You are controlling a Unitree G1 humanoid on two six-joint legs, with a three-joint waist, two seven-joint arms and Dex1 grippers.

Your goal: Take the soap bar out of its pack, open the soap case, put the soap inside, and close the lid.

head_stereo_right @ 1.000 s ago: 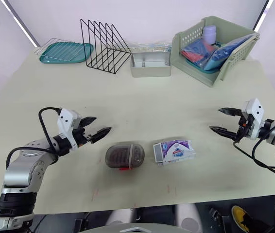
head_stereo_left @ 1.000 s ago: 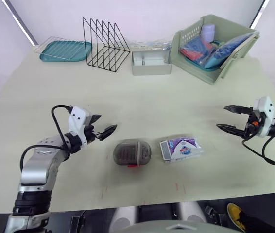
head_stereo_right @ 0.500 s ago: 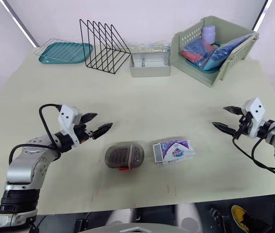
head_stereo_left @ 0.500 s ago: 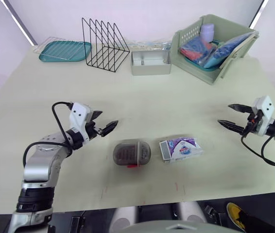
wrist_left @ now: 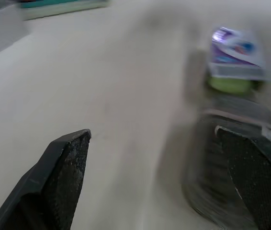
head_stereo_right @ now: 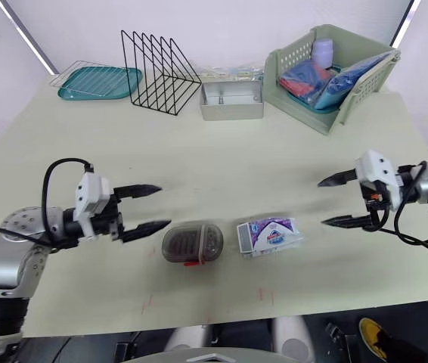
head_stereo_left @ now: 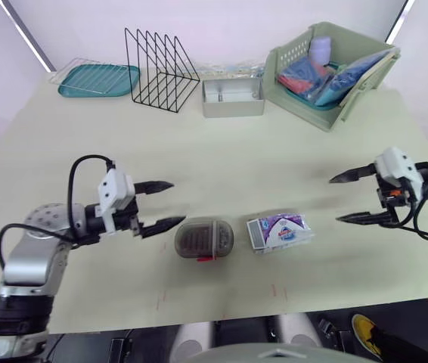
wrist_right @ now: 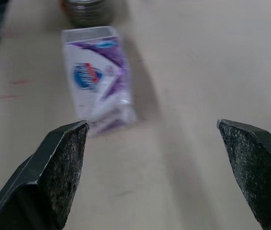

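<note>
Soap pack: a purple-and-white plastic-wrapped soap pack (head_stereo_left: 280, 231) lies flat on the pale cream table (head_stereo_left: 237, 159), near the front edge and roughly midway between the two arms.
Soap case: a translucent grey oval plastic soap case (head_stereo_left: 204, 238) sits just beside the pack on the robot's left, with a narrow strip of table between them. Its lid is down, and a small red tab shows at its front edge.
Left gripper: the left gripper (head_stereo_left: 175, 203) hangs low over the table to the left of the case. Its two black fingers are spread wide with nothing between them. The nearer fingertip is close to the case's end but apart from it.
Right gripper: the right gripper (head_stereo_left: 336, 200) is to the right of the pack, apart from it. Its fingers are parted wide and empty, pointing toward the pack.
Back row: a teal tray with a wire grid (head_stereo_left: 99, 79), a black wire rack (head_stereo_left: 159, 69), a grey open metal tin (head_stereo_left: 233, 97) and a tilted pale green plastic basket (head_stereo_left: 296, 53) holding blue and red packets.
</note>
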